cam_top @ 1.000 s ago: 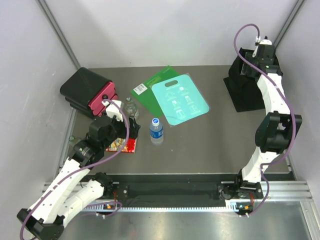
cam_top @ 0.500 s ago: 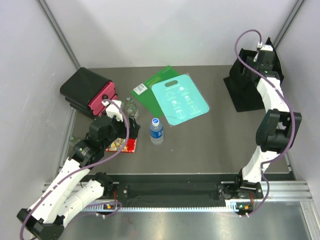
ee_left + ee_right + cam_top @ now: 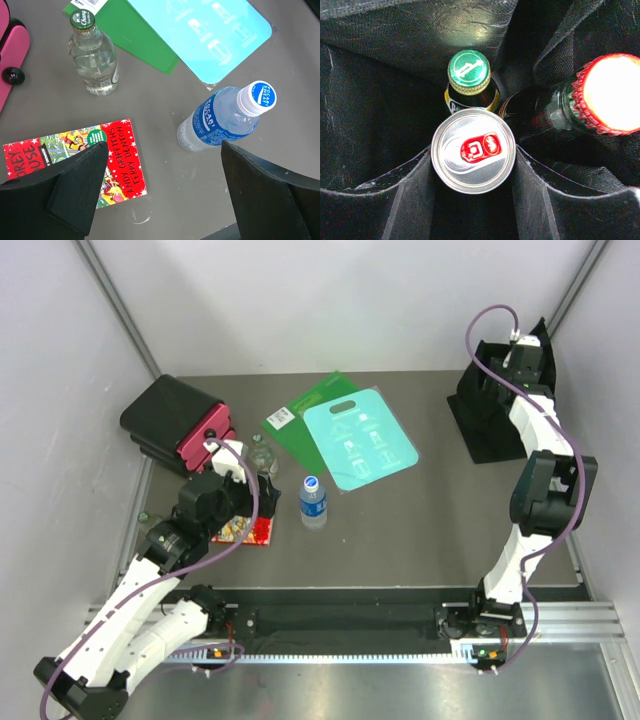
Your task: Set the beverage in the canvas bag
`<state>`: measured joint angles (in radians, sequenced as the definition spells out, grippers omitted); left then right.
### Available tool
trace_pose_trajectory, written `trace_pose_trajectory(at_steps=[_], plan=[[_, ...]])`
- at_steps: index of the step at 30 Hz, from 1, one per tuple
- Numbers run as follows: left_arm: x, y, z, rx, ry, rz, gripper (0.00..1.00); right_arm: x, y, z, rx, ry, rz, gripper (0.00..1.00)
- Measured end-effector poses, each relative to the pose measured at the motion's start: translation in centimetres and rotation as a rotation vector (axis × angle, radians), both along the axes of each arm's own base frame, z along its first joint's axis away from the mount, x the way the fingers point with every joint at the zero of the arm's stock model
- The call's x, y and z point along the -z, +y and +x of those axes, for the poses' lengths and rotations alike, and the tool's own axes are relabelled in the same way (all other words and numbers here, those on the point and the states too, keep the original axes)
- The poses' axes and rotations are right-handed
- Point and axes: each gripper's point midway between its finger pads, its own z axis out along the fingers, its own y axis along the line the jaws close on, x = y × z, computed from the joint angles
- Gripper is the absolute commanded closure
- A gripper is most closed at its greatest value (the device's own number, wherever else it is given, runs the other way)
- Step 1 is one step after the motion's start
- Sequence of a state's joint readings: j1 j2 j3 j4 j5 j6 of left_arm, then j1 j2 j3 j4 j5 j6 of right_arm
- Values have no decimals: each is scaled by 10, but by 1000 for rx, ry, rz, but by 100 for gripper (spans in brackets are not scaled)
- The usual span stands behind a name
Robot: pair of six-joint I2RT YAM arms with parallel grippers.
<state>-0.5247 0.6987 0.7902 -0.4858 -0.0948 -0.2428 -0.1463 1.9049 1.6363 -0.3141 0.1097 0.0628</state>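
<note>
The beverage, a silver can with a red tab (image 3: 473, 151), hangs inside the black canvas bag (image 3: 487, 430), and my right gripper (image 3: 473, 167) is shut on its sides. In the top view the right gripper (image 3: 526, 352) is over the bag at the far right. Beneath the can stand a green-capped bottle (image 3: 468, 72) and a red-capped bottle (image 3: 607, 95). My left gripper (image 3: 162, 150) is open above the table. A blue-labelled water bottle (image 3: 225, 120) stands just beyond its right finger (image 3: 265, 195).
A clear glass bottle with a green cap (image 3: 94, 60) and a red book (image 3: 75, 160) lie by the left gripper. A teal board (image 3: 360, 445) overlaps a green one (image 3: 305, 412). A black hard case with a red edge (image 3: 180, 425) sits at the far left.
The right arm's gripper and wrist have sunk lower into the bag. The left arm and the table objects have not moved.
</note>
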Motion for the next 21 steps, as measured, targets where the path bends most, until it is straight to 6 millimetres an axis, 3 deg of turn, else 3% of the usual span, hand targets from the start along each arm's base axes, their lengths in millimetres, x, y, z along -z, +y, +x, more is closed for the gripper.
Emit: trace_pose_trajectory(at_steps=[7,21], plan=[[0,0,0,0,0,0,1,0,0,-1,2,2,2,39],[0,0,0,0,0,-1,1,-15,1,-8,14,9,17,38]])
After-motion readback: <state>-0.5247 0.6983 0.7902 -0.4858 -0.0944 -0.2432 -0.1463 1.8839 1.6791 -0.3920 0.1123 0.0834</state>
